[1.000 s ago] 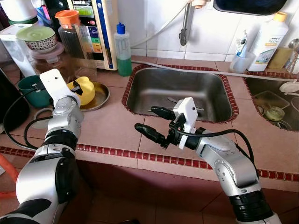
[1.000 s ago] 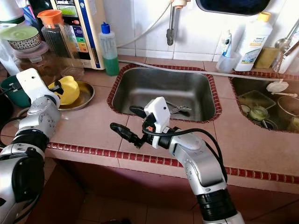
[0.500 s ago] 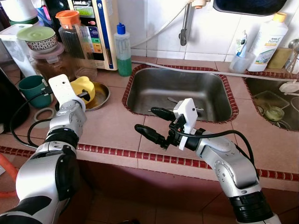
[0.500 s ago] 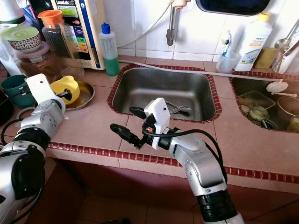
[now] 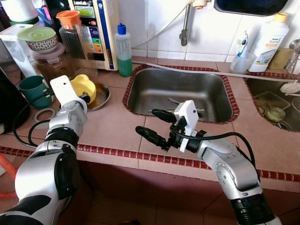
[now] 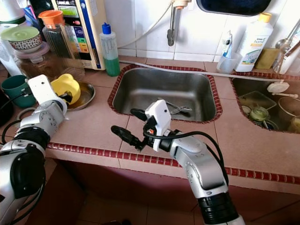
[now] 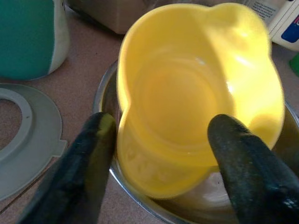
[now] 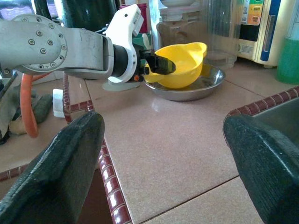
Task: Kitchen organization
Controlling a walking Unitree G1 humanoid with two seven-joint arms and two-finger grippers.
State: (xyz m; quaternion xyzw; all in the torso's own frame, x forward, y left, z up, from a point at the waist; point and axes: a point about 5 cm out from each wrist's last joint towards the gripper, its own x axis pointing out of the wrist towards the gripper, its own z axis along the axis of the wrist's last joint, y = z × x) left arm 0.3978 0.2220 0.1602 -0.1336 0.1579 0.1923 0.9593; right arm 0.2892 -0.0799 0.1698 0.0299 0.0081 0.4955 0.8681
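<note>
A yellow bowl (image 5: 87, 86) sits tilted in a shallow steel dish (image 5: 102, 97) on the tiled counter, left of the sink (image 5: 187, 84). My left gripper (image 7: 159, 135) is shut on the bowl, one black finger on each side of it; the right wrist view shows that gripper (image 8: 156, 65) holding the bowl (image 8: 180, 65) over the dish (image 8: 196, 88). My right gripper (image 5: 147, 123) hovers open above the counter's front edge, just before the sink, with nothing between its fingers.
A teal cup (image 5: 33, 89) and a grey ring lid (image 5: 44, 115) lie left of the dish. Behind stand jars, a water purifier (image 5: 96, 28) and a green soap bottle (image 5: 123, 51). Utensils (image 5: 176, 101) lie in the sink. A second basin (image 5: 274, 105) is at the right.
My left gripper has come down a little and closed on the yellow bowl. The right arm has barely moved.
</note>
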